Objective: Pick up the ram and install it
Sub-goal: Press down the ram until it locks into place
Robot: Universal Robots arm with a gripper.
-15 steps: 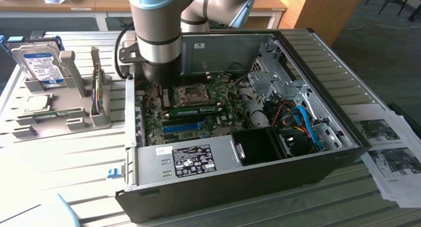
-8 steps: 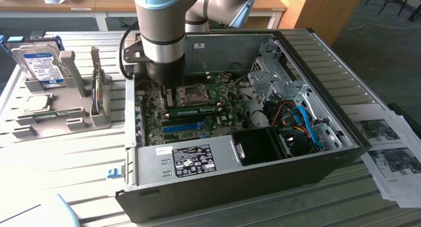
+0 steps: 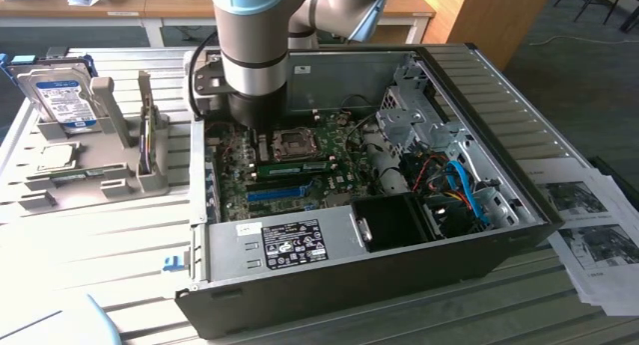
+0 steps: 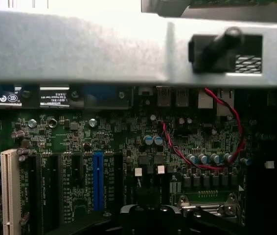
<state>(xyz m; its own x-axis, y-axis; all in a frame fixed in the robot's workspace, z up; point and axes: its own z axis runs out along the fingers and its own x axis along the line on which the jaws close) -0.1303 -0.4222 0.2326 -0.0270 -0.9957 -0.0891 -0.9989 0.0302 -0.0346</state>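
Pincer [image 3: 251, 128] closed, down inside computer case [image 3: 519, 120], over motherboard [image 4: 128, 147]. Ram [image 3: 295, 166] seated flat on board, just beside pincer, past CPU socket [image 3: 292, 141]. Power supply label [image 3: 290, 242]: print unreadable.

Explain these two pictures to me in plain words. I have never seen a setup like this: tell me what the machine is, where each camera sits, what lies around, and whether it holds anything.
The grey and light-blue column is a robot arm. It reaches down into an open computer case lying on its side on a slatted table.

The exterior view looks from off the arm. Inside the case you see the green motherboard, a ram stick lying across it by the processor socket, and a bright blue slot. On the exterior view's left stands a grey rack with a hard drive.

The wrist view comes from a camera on the arm's wrist, looking closely at the motherboard, with a red wire looping across.

The gripper is shut; nothing shows in it.
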